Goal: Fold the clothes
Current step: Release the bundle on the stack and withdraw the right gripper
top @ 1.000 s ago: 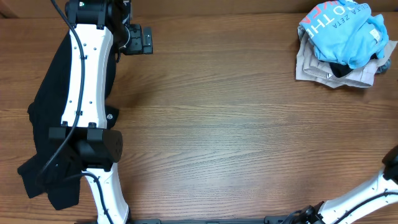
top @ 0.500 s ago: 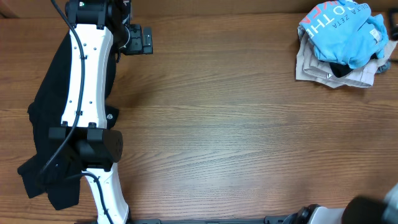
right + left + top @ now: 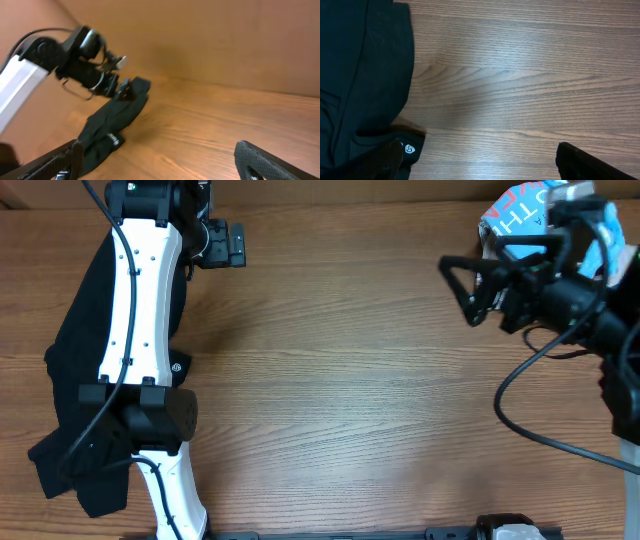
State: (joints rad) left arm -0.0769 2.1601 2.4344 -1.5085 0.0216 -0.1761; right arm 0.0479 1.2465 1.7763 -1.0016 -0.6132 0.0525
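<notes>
A black garment [image 3: 68, 350] with a small white logo [image 3: 177, 366] lies crumpled along the table's left side, partly under my left arm. It also shows in the left wrist view [image 3: 360, 75] and the right wrist view [image 3: 107, 125]. My left gripper [image 3: 226, 245] is open and empty at the far left, just right of the garment [image 3: 480, 165]. A light blue T-shirt [image 3: 517, 207] with white and pink lettering lies at the far right corner, mostly hidden by my right arm. My right gripper [image 3: 462, 288] is open and empty, held above the table left of the shirt [image 3: 160, 162].
The wooden table [image 3: 340, 400] stretches between the two garments. A brown wall [image 3: 210, 35] stands behind the table. My left arm [image 3: 135, 310] runs from the front left edge to the far left. Cables [image 3: 520, 400] hang from my right arm.
My right arm has swung in from the front right edge to above the far right, now covering most of the clothes pile. My left arm and the black garment have not moved.
</notes>
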